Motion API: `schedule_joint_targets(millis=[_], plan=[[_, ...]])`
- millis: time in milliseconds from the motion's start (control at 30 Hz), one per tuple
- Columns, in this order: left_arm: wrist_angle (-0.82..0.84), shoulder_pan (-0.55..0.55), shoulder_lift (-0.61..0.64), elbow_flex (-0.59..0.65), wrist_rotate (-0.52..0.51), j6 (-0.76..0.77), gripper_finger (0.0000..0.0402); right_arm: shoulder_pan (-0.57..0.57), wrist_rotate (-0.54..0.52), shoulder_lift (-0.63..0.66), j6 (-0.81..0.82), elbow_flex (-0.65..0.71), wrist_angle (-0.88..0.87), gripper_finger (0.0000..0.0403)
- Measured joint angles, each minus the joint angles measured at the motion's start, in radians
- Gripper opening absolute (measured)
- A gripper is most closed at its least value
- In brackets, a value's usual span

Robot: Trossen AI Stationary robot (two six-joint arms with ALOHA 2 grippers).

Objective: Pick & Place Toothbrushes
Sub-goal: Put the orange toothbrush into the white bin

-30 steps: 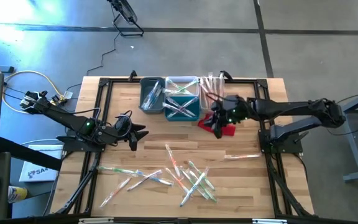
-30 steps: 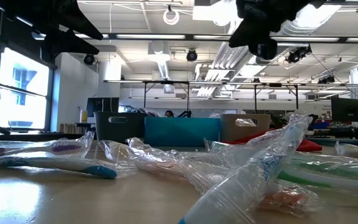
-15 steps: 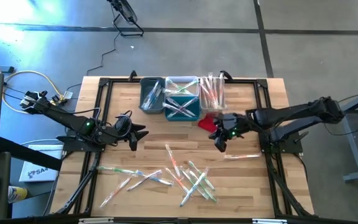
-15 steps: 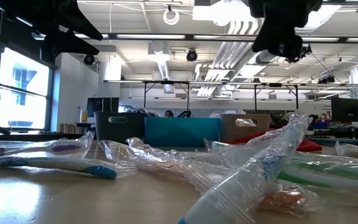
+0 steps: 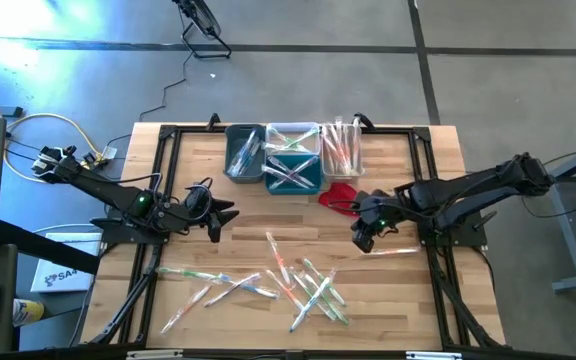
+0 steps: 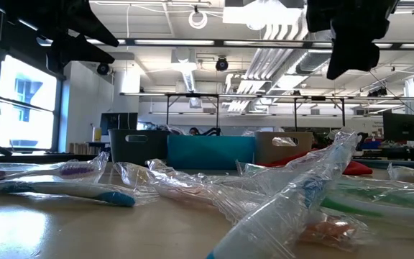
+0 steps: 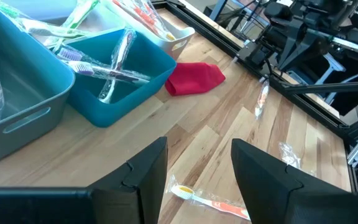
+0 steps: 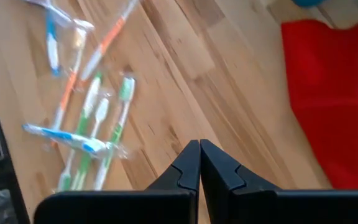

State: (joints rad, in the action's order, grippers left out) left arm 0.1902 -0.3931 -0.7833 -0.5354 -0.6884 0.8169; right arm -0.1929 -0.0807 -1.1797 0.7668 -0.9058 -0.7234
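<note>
Right gripper [image 5: 362,241] hangs above bare wood near 3 o'clock on the table [image 5: 438,300], fingers [image 8: 188,168] clenched together, grasping nothing. The red cloth [image 5: 339,196] lies just beyond it toward 12. Left gripper [image 5: 218,222] waits near 9 o'clock, fingers [image 7: 143,169] released, spread apart. Toothbrushes [image 5: 308,285] lie scattered in wrappers across the 6 o'clock half; one lone brush [image 5: 388,251] sits just beside the right gripper. More fill the bins [image 5: 290,152] at 12 o'clock.

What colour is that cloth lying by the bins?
Red. The cloth shows best in the left wrist view.
</note>
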Motion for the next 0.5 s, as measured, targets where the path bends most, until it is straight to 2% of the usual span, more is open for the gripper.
schedule_joint_targets(millis=[267,500], plan=[[0.0,0.0,0.0,0.0,0.0,0.0,0.0175,0.0,0.0,0.0,0.001,0.0,-0.1,0.0003],[0.0,0.0,0.0,0.0,0.0,0.0,0.0175,0.0,0.0,-0.006,0.001,0.0,-0.112,0.0003]])
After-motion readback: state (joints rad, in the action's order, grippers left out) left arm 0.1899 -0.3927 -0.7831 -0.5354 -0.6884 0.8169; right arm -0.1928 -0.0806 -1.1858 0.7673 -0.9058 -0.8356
